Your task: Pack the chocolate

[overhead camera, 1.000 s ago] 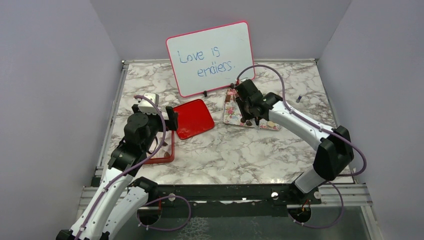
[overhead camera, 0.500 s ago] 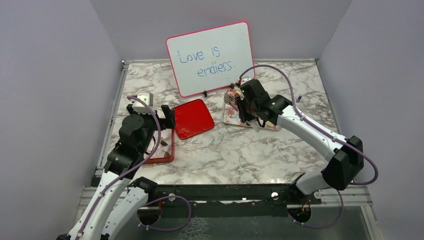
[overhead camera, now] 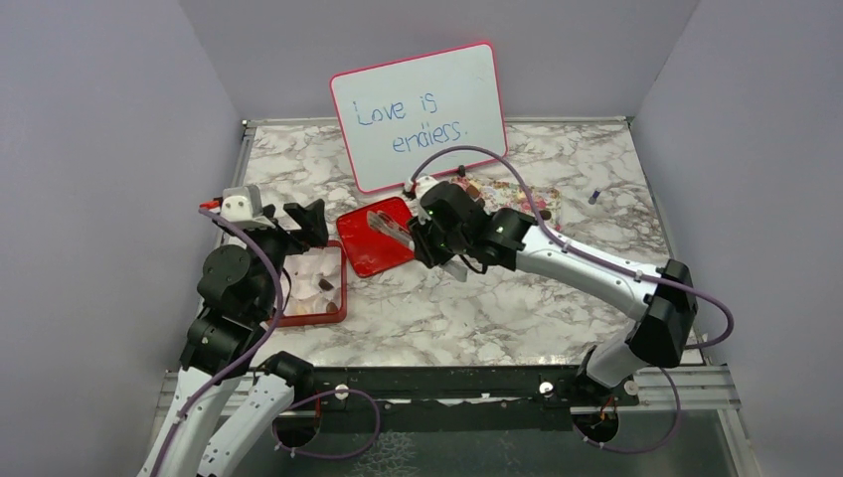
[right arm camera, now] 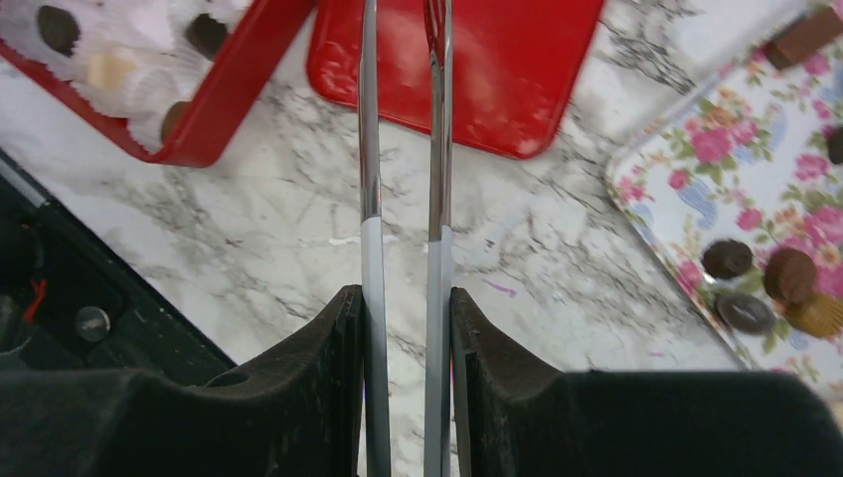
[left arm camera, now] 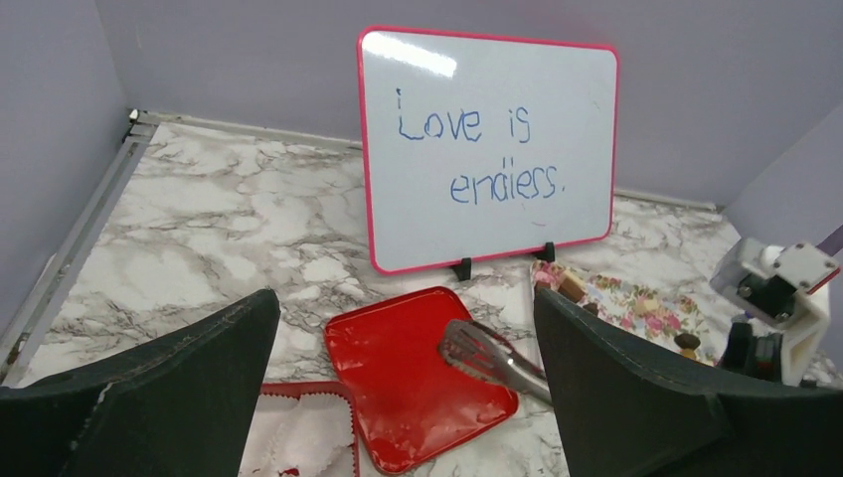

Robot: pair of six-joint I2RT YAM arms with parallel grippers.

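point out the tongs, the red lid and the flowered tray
tongs (left arm camera: 475, 350): left wrist view, on the metal head
red lid (left arm camera: 393, 393): left wrist view, on its bare middle
flowered tray (right arm camera: 711, 194): right wrist view, on bare patterned surface

Pale lilac walls on three sides; grey-veined marble tabletop; even light.

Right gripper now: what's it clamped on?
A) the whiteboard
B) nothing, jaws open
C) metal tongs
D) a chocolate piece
C: in the right wrist view the right gripper pinches both metal arms of the tongs, which reach out over the flat red lid.
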